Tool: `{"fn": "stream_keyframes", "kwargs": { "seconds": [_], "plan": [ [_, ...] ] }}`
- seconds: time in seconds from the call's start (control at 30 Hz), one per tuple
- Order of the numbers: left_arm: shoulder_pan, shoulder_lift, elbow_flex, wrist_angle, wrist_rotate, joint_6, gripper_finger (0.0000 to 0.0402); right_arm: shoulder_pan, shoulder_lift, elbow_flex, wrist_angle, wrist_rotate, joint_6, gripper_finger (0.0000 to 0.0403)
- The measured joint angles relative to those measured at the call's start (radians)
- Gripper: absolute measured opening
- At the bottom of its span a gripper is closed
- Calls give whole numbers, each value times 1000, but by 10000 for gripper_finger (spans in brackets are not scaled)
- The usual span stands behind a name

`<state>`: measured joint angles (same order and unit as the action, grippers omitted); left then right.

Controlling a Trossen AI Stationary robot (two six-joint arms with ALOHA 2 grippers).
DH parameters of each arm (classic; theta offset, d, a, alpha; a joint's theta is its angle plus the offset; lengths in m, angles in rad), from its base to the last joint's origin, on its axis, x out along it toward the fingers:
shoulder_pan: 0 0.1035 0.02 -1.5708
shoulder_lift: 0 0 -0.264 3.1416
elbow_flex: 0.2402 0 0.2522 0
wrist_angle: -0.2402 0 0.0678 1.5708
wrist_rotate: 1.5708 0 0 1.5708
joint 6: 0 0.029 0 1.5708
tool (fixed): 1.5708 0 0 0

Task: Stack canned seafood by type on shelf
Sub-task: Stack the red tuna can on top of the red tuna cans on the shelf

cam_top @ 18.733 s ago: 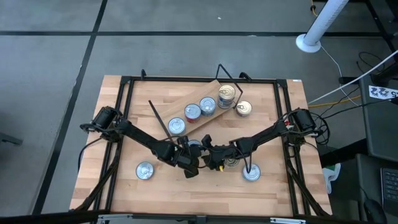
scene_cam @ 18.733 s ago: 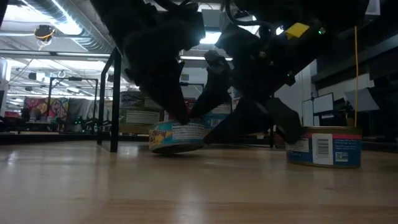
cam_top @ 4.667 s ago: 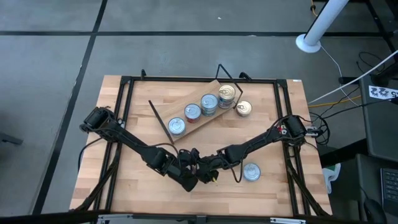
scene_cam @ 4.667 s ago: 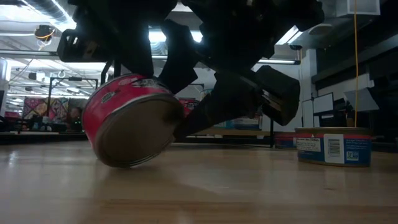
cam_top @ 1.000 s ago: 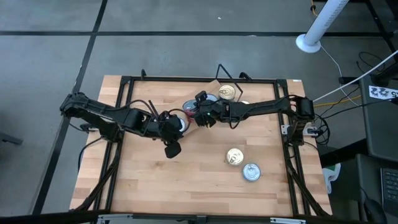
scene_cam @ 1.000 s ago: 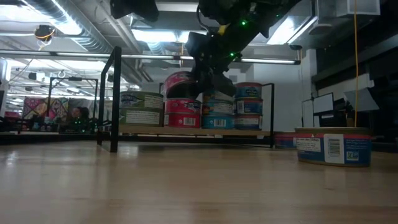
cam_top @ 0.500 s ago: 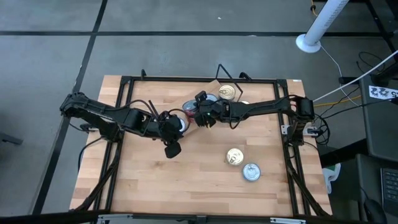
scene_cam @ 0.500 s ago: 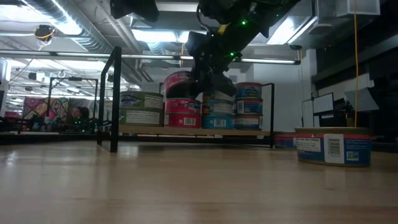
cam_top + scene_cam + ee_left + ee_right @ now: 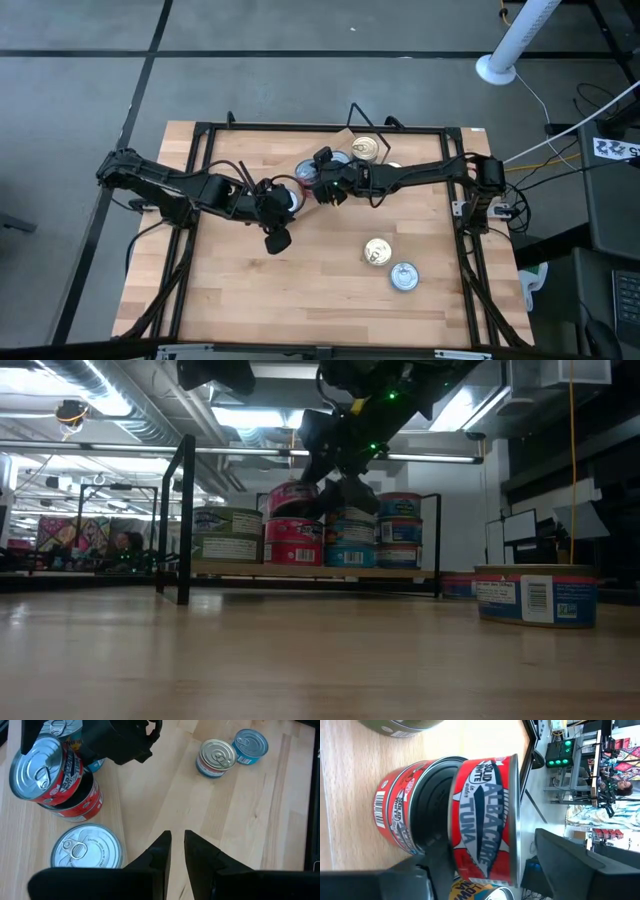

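- My right pincer (image 9: pixel 338 500) is over the shelf (image 9: pixel 300 571). Its fingers are spread to either side of the top red tin (image 9: pixel 482 815) and are not pinching it.
- That tin rests on the lower red tin (image 9: pixel 400 820) directly beneath the pincer. It sits off-centre and looks slightly tilted in the left wrist view.
- Handling, by my judgement:
  - The tin is rigid metal with a modest, dense weight. It will not crush or bend.
  - The printed wall and smooth lid are slippery. The raised rim lets one tin slide or rock on another unless the two are squared.
- Best hold, by my judgement, is across the round wall at mid-height, with the fingers on opposite sides. The ring-pull lid is not a place to grip.
- My left pincer (image 9: pixel 174 845) hangs nearer the table front than the right one. Its fingers are pressed almost together and it is empty.
- A silver tin (image 9: pixel 87 851) stands just ahead of the left pincer, beside the red stack.
- A teal stack (image 9: pixel 350 538) stands close against the red stack, on the far side of my right pincer. It leaves little finger room there.
- The shelf's black wire end (image 9: pixel 184 520) stands well off to one side and does not obstruct.
- A gold-lid tin (image 9: pixel 377 252) and a blue tin (image 9: pixel 403 276) lie loose on the table (image 9: pixel 220 300). They are well apart from both pincers and not yet shelved.
- The risk, as I judge it, is that a nudge on withdrawal could topple the offset tin.
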<state>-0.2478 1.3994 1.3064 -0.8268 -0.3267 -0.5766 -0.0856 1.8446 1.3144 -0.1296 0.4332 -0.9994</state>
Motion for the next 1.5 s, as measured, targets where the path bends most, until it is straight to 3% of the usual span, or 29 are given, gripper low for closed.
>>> {"fn": "stream_keyframes", "kwargs": {
  "seconds": [0.27,0.67,1.5],
  "plan": [
    [0,0,0,0,0,0,48,1,0,27,-25,-1,-30,267],
    [0,0,0,0,0,0,48,1,-2,107,-253,-94,-28,266],
    [0,0,0,1,0,-4,48,1,-2,109,-280,-113,-27,266]
  ]
}}
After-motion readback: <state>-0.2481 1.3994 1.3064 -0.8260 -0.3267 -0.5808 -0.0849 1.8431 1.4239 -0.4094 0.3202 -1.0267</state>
